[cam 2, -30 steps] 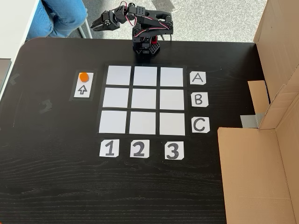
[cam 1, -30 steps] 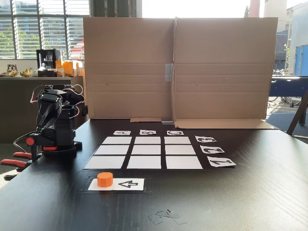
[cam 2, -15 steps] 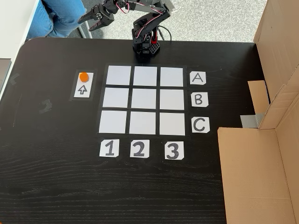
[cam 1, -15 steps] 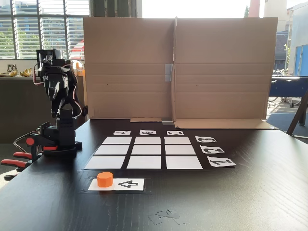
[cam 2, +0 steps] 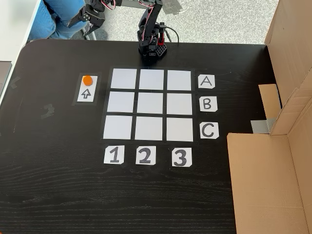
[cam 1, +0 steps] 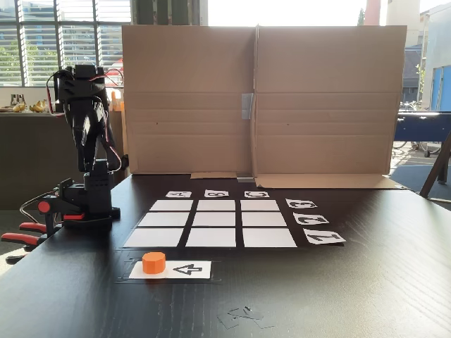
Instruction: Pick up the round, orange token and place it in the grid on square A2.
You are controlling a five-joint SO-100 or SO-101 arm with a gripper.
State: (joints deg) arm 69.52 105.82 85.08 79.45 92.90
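The orange token (cam 1: 153,262) (cam 2: 87,80) sits on one end of a white card with a black arrow (cam 1: 184,269) (cam 2: 87,92), just outside the grid (cam 1: 211,222) (cam 2: 151,105) on its column-1 side. Square A2 (cam 1: 163,219) (cam 2: 151,79) is bare white. My gripper (cam 1: 86,130) (cam 2: 77,20) hangs high in the air past the table's far edge in a fixed view, well above and away from the token. Its jaws are dark against the background and partly open.
The arm's base (cam 2: 152,48) is clamped at the table edge beside row A, with red clamp handles (cam 1: 28,232) sticking out. A tall cardboard wall (cam 1: 261,98) (cam 2: 287,73) borders the table past column 3. A seated person's jeans (cam 2: 61,17) are behind the gripper.
The arm has unfolded from its crouch over the base and risen, swinging the gripper up and out toward the token's side. Token and grid have not moved.
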